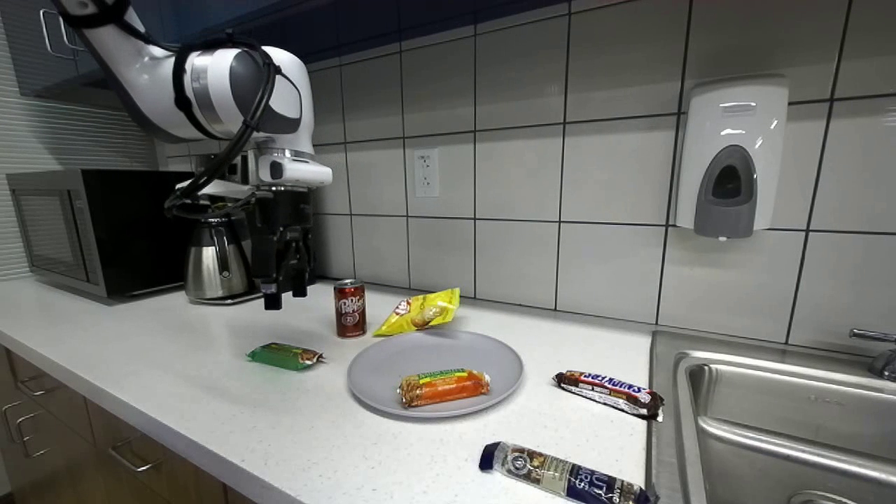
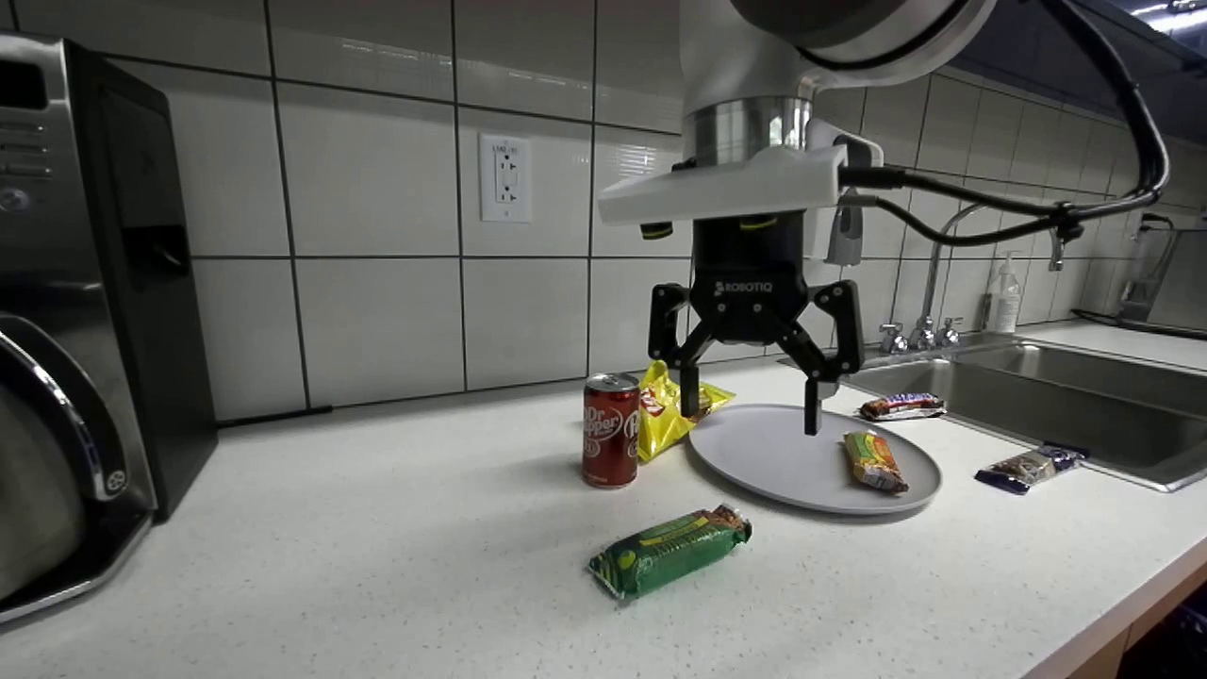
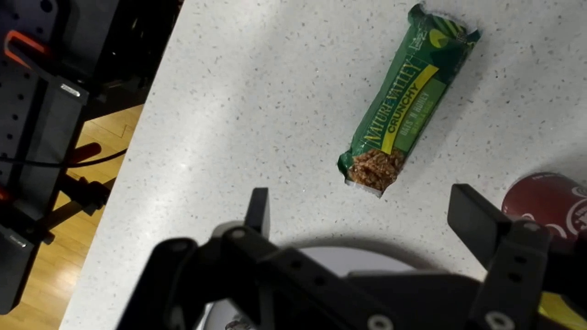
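Gripper (image 2: 752, 412): jaws spread wide apart, raised above the desk (image 2: 377, 566). Green granola bar (image 3: 403, 103): through my wrist view I find it lying on the desk, near but apart from red soda can (image 2: 610, 431) and grey plate (image 1: 434, 350).

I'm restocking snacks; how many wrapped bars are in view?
4: green bar on the counter, orange bar on the plate, Snickers and blue-ended bar near the sink.
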`<state>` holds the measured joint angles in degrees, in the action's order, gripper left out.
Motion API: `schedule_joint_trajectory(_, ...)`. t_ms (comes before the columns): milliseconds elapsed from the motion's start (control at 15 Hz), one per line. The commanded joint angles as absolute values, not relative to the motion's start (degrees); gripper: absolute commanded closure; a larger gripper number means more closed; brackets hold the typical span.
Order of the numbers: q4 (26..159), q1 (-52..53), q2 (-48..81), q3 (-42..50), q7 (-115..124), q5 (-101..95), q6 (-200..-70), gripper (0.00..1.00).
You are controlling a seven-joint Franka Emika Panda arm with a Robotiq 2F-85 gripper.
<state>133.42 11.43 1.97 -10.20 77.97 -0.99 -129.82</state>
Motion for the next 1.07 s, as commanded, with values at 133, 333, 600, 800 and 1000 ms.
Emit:
schedule_joint_trajectory(133, 132.0, 12.7, 5.8, -10.5, 80.8, -1.6, -132.8, 0.0)
schedule_joint_trajectory(333, 131.4, 13.3, 7.7, -10.1, 81.2, -2.1, -134.5, 0.0)
schedule_joint_trajectory(600, 129.8, 13.9, 10.7, -9.7, 81.8, -2.4, -136.0, 0.0)
schedule_joint_trajectory(800, 128.3, 14.6, 12.9, -9.2, 82.4, -2.6, -136.4, 0.0)
schedule_joint_trajectory(1000, 126.7, 15.3, 14.9, -8.9, 82.4, -2.4, -136.6, 0.0)
